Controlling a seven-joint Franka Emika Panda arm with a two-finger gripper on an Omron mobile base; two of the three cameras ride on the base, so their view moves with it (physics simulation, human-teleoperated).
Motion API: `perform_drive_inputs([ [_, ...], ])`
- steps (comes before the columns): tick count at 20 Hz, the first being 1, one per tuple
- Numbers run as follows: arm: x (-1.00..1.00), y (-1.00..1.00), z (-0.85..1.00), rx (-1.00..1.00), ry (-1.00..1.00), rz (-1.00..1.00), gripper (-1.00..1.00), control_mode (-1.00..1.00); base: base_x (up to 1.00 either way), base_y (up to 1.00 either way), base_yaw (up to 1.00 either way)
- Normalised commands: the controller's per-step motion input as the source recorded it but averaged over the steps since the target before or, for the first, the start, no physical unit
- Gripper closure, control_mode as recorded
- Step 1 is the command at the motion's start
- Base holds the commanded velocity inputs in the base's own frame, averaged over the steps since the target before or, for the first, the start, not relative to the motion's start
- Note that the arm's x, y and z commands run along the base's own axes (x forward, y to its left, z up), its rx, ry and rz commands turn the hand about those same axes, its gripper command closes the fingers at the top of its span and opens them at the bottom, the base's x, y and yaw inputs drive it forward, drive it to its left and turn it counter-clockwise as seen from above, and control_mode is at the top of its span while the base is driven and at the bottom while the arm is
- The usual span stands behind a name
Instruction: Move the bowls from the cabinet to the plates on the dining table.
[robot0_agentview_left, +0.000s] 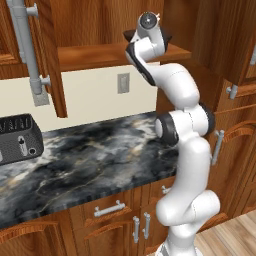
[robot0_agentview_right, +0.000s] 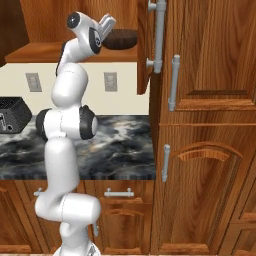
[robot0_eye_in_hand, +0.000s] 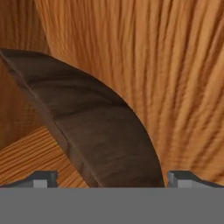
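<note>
One dark brown bowl (robot0_agentview_right: 121, 39) sits on the shelf (robot0_agentview_right: 40, 51) of the open cabinet (robot0_agentview_right: 145, 45), its wall lying between the spread fingers of the gripper (robot0_eye_in_hand: 111, 177), which grips nothing. Below, the marble counter (robot0_agentview_left: 90, 160) carries one black appliance (robot0_agentview_left: 17, 137); two wall sockets (robot0_agentview_right: 110, 81) show behind.

Looking forward and down from behind the arm (robot0_agentview_left: 182, 150), left and right, on the same marble bench (robot0_agentview_left: 90, 165), socketed wall and open cabinet (robot0_agentview_right: 150, 45); from the hand, pressed close against the dark brown bowl (robot0_eye_in_hand: 96, 131) on the cabinet shelf (robot0_eye_in_hand: 30, 157).
</note>
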Motion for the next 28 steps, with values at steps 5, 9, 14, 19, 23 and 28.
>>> perform_drive_inputs([
  [5, 0.52, 0.0, -0.37, -0.01, 0.06, 0.0, -1.0, -1.0, 0.0, 0.0, 0.0],
  [9, 0.27, 0.0, -0.61, 0.0, 0.09, 0.0, -1.0, -1.0, 0.0, 0.0, 0.0],
  [14, 0.03, 0.0, -0.87, 0.0, 0.08, 0.01, -1.0, -1.0, 0.0, 0.0, 0.0],
  [19, 0.05, 0.0, -0.83, 0.0, 0.07, 0.01, 1.0, -1.0, 0.0, 0.0, 0.0],
  [23, 0.09, 0.0, -0.38, 0.0, 0.02, 0.0, 1.0, -1.0, 0.0, 0.0, 0.0],
  [28, 0.0, 0.0, -0.2, 0.0, 0.0, 0.0, 1.0, -1.0, 0.0, 0.0, 0.0],
])
